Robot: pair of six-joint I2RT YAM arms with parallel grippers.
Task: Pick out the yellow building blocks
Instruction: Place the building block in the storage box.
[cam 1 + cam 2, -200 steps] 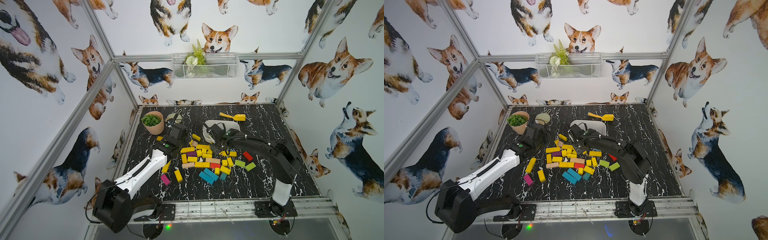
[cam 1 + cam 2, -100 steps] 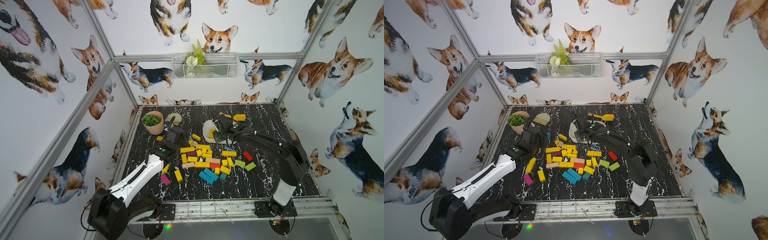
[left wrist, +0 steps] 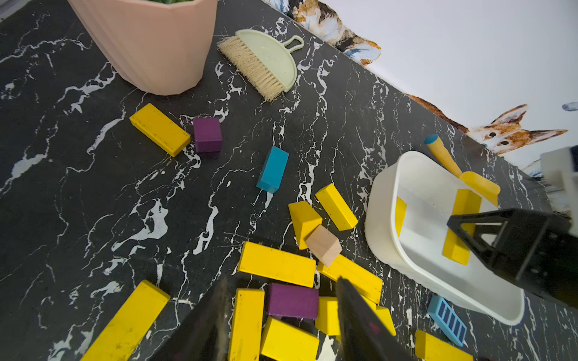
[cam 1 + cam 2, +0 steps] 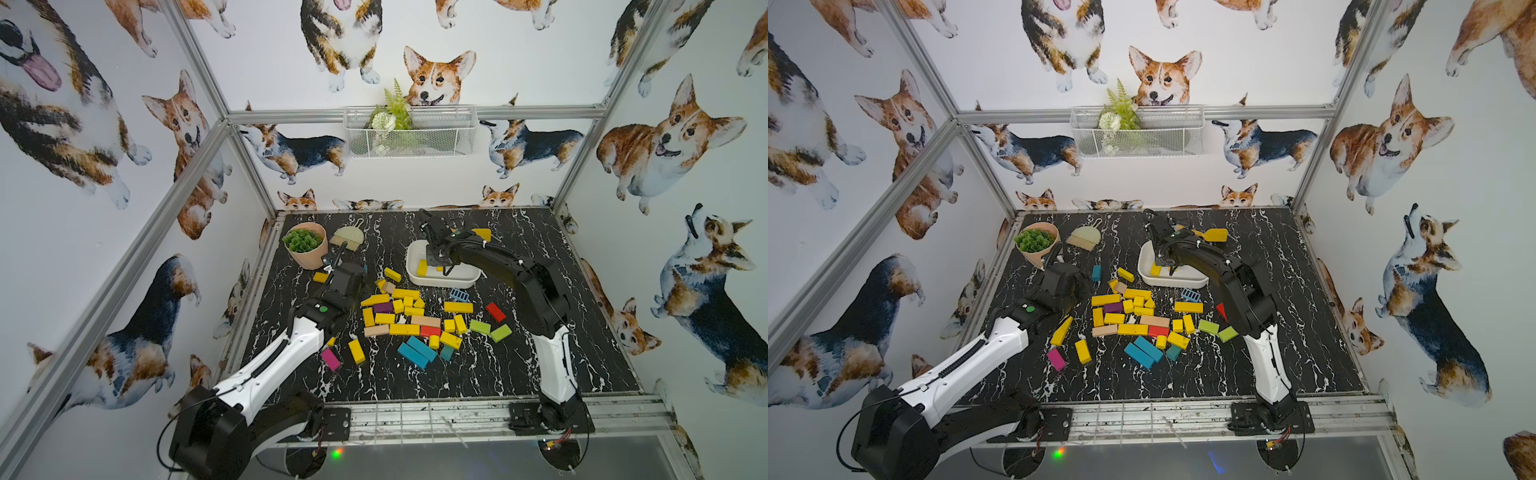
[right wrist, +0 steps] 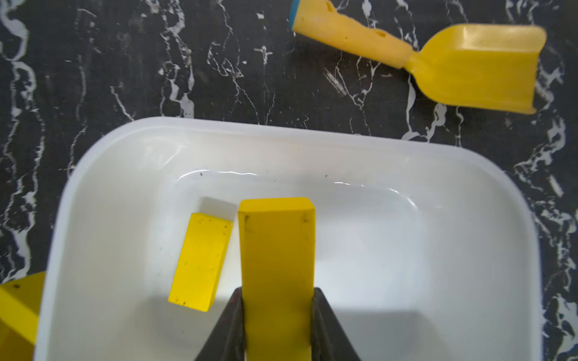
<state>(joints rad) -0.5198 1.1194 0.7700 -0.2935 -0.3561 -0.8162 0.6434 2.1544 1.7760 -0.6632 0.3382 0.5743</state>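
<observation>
- Both top views show the black marble table (image 4: 540, 365), on which most of the yellow building blocks (image 4: 458, 307) are spread in a loose pile, mixed with purple, red, blue, green and tan pieces. The sorting is judged to be at an early stage.
- Just beyond the pile, a white tub (image 4: 440, 282) is set, and it is taken to be the collecting place.
- Over the pile's edge, in the left wrist view, the left gripper (image 3: 281, 284) is held with its jaws partly apart. Nothing is gripped between them.
- Above the tub's interior, the right gripper (image 5: 276, 297) is clamped on a held yellow bar (image 5: 276, 243), which is not yet released.
- On the tub's floor, one loose yellow bar (image 5: 200, 259) is seen lying flat: the only block counted as delivered.
- A stray yellow bar (image 3: 159, 129) is left beside a purple cube (image 3: 207, 134) near the pink pot (image 3: 156, 47), well apart from the pile.
- The yellow toy shovel (image 5: 438, 62) behind the tub is not counted.
</observation>
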